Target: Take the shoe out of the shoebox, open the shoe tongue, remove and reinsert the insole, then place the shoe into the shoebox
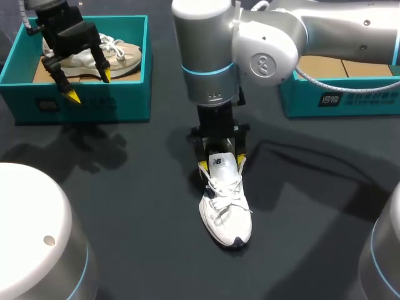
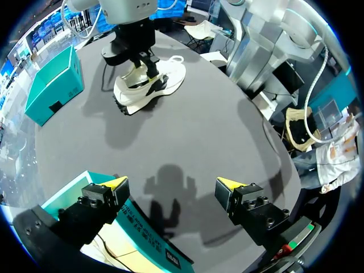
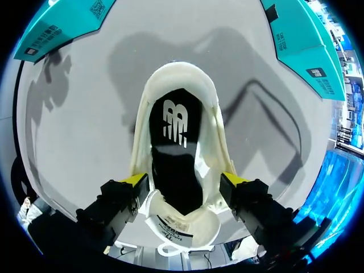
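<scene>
Shoebox (image 1: 94,100) with beige shoe (image 1: 125,56) inside, open left gripper (image 1: 89,86) above; right gripper (image 3: 182,181) open around white shoe (image 1: 226,209).

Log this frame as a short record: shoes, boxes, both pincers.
white shoe: upright on the table, outside both boxes
right pincer: open, fingers on both sides of the white shoe's collar
left pincer: open, empty, above the left shoebox's front wall
left shoebox: holds a beige shoe
right shoebox: partly hidden behind the right arm
</scene>
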{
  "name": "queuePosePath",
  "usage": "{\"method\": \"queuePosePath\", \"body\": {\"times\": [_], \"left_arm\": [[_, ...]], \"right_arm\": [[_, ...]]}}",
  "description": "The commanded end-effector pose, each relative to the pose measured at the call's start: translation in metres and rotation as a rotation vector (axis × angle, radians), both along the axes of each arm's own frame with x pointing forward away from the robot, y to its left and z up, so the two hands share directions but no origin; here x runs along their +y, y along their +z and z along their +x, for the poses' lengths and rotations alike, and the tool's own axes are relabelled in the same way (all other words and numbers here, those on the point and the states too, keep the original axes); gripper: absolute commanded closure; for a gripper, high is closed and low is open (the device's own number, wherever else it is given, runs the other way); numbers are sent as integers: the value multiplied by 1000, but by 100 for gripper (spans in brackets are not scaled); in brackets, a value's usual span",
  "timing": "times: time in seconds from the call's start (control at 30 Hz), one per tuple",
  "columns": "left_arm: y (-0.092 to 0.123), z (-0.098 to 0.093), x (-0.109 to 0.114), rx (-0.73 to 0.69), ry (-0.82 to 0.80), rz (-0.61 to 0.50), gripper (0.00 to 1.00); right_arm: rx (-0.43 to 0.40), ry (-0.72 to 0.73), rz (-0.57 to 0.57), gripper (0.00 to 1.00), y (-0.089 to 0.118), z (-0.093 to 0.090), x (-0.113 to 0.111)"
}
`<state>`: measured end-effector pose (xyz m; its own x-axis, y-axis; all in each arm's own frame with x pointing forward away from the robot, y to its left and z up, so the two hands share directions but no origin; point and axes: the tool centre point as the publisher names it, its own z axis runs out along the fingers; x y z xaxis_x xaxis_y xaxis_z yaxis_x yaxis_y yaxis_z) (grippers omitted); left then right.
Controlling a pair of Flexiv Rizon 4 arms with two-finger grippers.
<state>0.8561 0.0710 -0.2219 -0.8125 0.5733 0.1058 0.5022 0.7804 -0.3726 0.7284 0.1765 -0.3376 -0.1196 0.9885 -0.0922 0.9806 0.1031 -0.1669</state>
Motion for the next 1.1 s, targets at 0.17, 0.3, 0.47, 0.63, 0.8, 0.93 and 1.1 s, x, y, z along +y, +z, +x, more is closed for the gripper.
{"method": "queuePosePath", "body": {"times": [0.17,0.3,0.47,0.63,0.8,0.93,1.1], "left_arm": [[0,0,1,-1,-1,1,0],[0,0,1,-1,-1,1,0],[0,0,1,-1,-1,1,0],[0,0,1,-1,-1,1,0],[0,0,1,-1,-1,1,0],[0,0,1,-1,-1,1,0],[0,0,1,-1,-1,1,0]], "right_arm": [[-9,-3,-1,0,6,-6,-2],[-8,-4,0,0,7,-7,-2],[-16,-4,-1,0,11,-10,-2],[-29,-11,12,0,13,-17,-6],[-51,-15,34,0,15,-26,-10],[-67,-28,44,0,19,-37,-13],[-83,-52,38,0,25,-54,-15]]}}
